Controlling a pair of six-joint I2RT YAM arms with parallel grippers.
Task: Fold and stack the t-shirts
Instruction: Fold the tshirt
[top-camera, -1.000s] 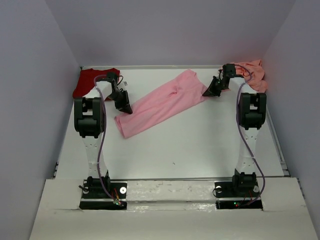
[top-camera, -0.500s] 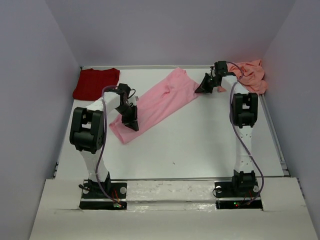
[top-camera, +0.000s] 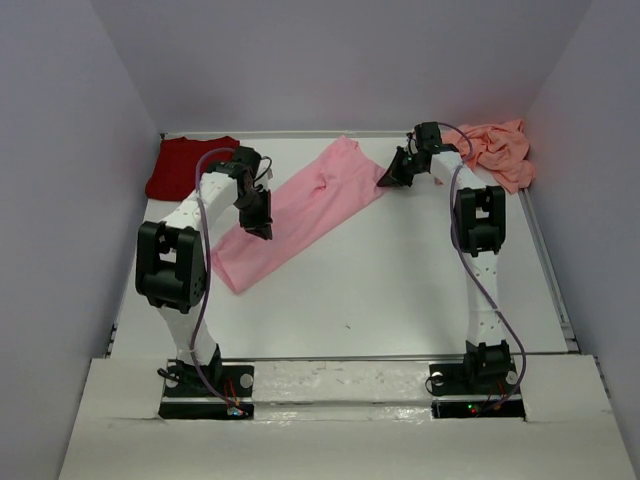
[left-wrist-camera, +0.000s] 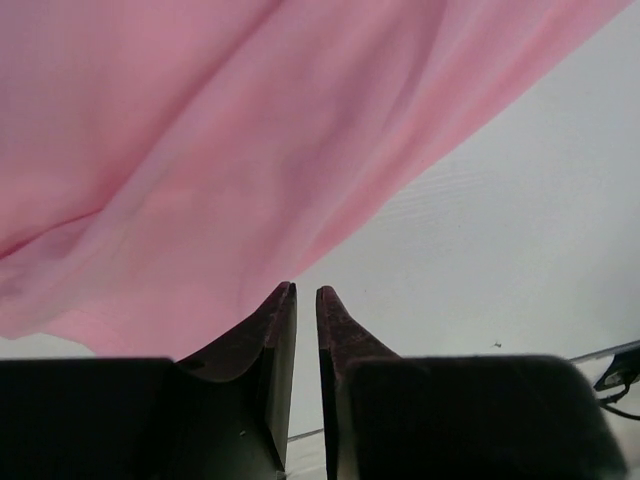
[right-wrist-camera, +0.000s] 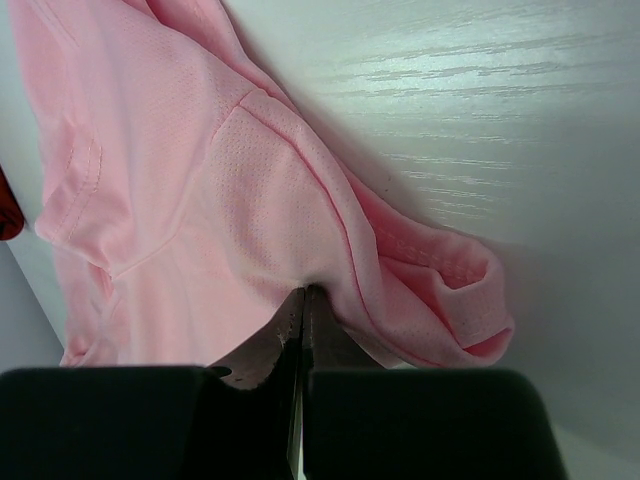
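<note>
stretching left from right hand (top-camera: 385, 181), pink tee (top-camera: 300, 215)

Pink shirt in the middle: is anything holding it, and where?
Yes. The right end effector pinches a fold of the light pink t-shirt near its sleeve; the left end effector hangs above it, holding nothing.

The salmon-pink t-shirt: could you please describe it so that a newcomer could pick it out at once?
Look at the white table, then its far right corner. The salmon-pink t-shirt lies there. Unlike the flat dark red t-shirt in the far left corner and the long light pink t-shirt across the middle, it is a crumpled, orange-tinged heap.
</note>
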